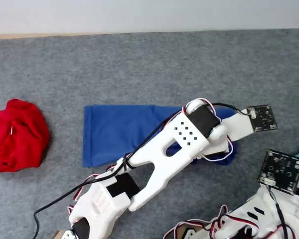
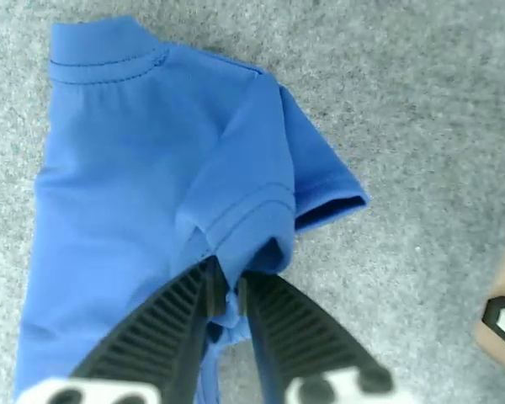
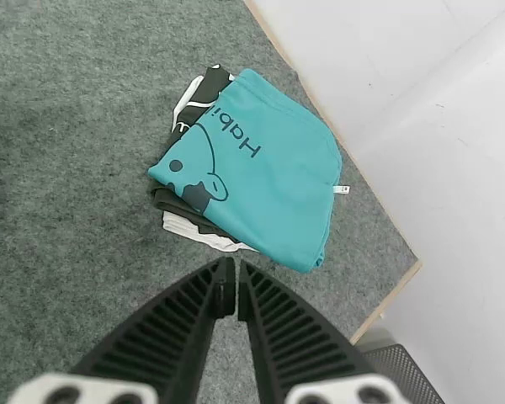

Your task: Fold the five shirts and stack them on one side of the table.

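Note:
A blue shirt (image 1: 119, 132) lies partly folded across the middle of the grey table, collar flat at one end and sleeves out to the side. My left gripper (image 2: 225, 282) is shut on a pinch of blue fabric just under one sleeve, at the shirt's right end beneath the left arm (image 1: 189, 137). A crumpled red shirt (image 1: 17, 134) sits at the far left. A folded teal shirt (image 3: 261, 168) tops a small stack with dark and white shirts (image 3: 181, 202) under it. My right gripper (image 3: 230, 282) hangs shut and empty above bare carpet, short of that stack.
The stack lies close to the table's edge (image 3: 387, 295), with white floor or wall beyond. The right arm (image 1: 281, 199) stands at the lower right of the high view. Grey carpet (image 1: 139, 64) stretches behind the blue shirt.

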You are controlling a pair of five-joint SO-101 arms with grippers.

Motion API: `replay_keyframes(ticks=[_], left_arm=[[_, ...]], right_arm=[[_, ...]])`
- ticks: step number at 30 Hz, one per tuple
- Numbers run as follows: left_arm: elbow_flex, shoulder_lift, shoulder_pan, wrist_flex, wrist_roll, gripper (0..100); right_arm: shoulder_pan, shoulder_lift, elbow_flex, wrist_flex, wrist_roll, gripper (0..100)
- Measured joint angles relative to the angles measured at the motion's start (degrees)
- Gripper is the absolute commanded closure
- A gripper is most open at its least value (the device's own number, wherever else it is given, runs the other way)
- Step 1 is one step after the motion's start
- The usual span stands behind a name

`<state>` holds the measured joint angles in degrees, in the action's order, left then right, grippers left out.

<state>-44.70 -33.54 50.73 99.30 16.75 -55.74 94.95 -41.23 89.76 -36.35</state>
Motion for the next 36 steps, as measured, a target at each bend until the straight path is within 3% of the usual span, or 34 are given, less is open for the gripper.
replay_keyframes(ticks=[18,31,36], left_arm=[[-0.18,-9.41,-7.03,-6.33,0.18,100],[-15.56,-25.05,-11.08,-3.25,0.44,99],[-21.45,-28.84,-11.87,-0.79,0.62,87]], right_arm=[[0.0,0.0,0.0,0.0,0.0,98.7],[0.0,0.0,0.0,0.0,-1.41,98.8],[0.0,0.0,0.0,0.0,-1.58,98.7]])
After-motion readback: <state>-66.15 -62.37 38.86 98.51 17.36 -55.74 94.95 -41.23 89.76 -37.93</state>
